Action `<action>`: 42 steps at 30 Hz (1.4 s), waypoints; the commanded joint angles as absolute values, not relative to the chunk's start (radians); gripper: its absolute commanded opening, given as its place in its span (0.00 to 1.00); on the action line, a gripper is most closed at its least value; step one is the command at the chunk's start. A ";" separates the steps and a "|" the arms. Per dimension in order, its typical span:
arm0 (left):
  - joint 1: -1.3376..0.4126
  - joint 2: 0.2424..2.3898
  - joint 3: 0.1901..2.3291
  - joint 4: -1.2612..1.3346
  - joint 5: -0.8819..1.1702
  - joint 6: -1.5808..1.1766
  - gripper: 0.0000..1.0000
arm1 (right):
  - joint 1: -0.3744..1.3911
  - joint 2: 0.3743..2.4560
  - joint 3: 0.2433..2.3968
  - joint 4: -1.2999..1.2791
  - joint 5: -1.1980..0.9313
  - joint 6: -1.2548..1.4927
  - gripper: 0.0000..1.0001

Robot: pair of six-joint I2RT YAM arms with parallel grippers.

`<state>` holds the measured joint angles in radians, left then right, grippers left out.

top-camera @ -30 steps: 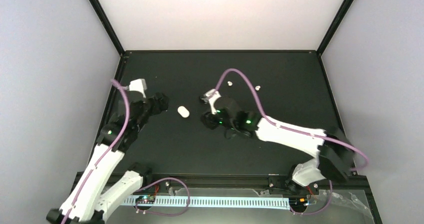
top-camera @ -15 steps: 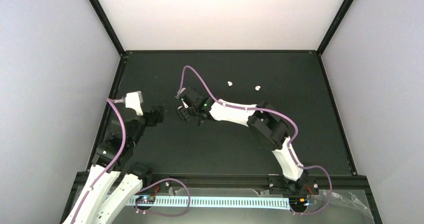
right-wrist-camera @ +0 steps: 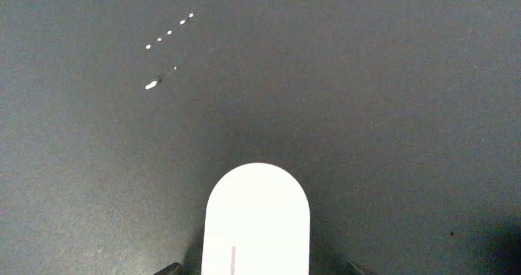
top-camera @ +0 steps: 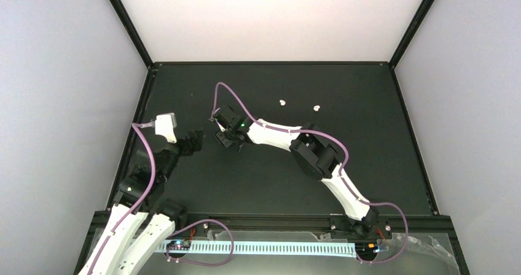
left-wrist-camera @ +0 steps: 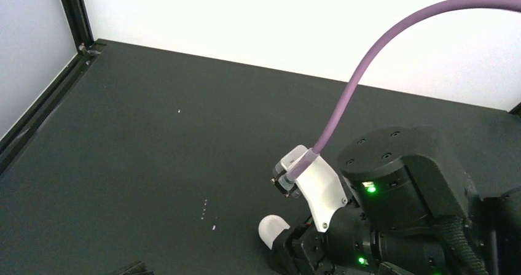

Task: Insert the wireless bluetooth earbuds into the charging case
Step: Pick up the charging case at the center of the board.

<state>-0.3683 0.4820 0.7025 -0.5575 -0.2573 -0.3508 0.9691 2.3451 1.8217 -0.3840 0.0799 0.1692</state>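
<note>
From above, my right pincer (top-camera: 226,135) reaches left, hiding what it is after. Two white earbuds (top-camera: 282,102) lie farther back, to its right. My left pincer (top-camera: 191,142) is wide, holding nothing. Left wrist: the charging case (left-wrist-camera: 272,231) peeks out at the right pincer's tip. Right wrist: pincer wide around the case (right-wrist-camera: 257,220) (not touching), ready to grab.

Charging case (right-wrist-camera: 257,220) runs off the bottom edge.
</note>
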 commanded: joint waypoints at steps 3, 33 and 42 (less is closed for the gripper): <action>-0.372 0.480 0.704 -0.533 -0.247 -0.331 0.99 | 0.966 2.393 1.856 -0.419 0.089 0.145 0.64; -0.371 0.488 0.686 -0.494 -0.147 -0.337 0.99 | 0.968 1.632 1.055 -0.036 0.169 0.202 0.35; -0.382 0.707 0.587 -0.082 0.523 -0.667 0.99 | 1.117 1.079 0.773 -0.195 0.342 0.089 0.36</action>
<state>-0.3691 0.5827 0.6376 -0.3729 0.1162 -0.4690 1.0271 1.2011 0.8337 -0.1196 0.2234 0.1619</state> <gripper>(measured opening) 0.988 0.364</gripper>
